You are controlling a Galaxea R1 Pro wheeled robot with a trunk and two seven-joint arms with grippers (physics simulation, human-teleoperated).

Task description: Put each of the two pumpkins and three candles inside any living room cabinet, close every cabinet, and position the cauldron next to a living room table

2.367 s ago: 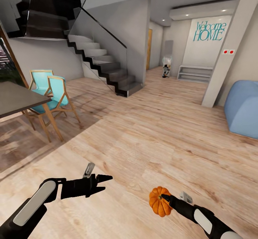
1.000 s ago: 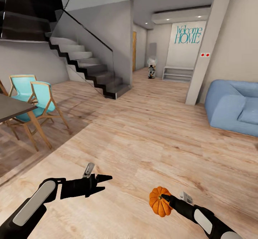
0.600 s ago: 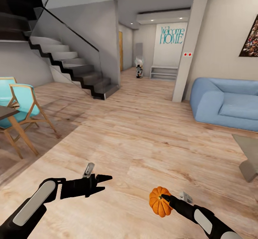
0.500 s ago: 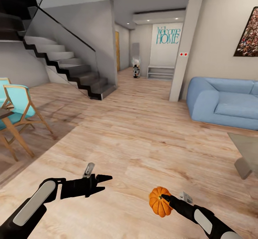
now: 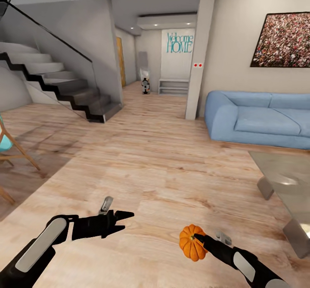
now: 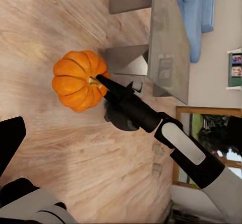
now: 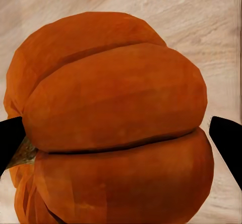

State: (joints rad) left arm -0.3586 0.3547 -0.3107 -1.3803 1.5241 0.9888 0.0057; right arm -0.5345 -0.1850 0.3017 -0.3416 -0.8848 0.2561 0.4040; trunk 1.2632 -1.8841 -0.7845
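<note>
**Pumpkin in my right gripper, above the living room floor**

My right gripper (image 5: 196, 239) holds one pumpkin (image 5: 192, 242) above the wooden floor (image 5: 172, 167); in the right wrist view the pumpkin (image 7: 113, 123) sits between my two dark fingertips (image 7: 227, 138), clamped from both sides. My left gripper (image 5: 125, 219) is empty, its fingers wide apart, hanging over the floor on the left. On the right, near me, stands a glass table (image 5: 286, 180). Farther on the right is a blue sofa (image 5: 258, 120), and far on the left is a staircase (image 5: 60, 85).
</note>
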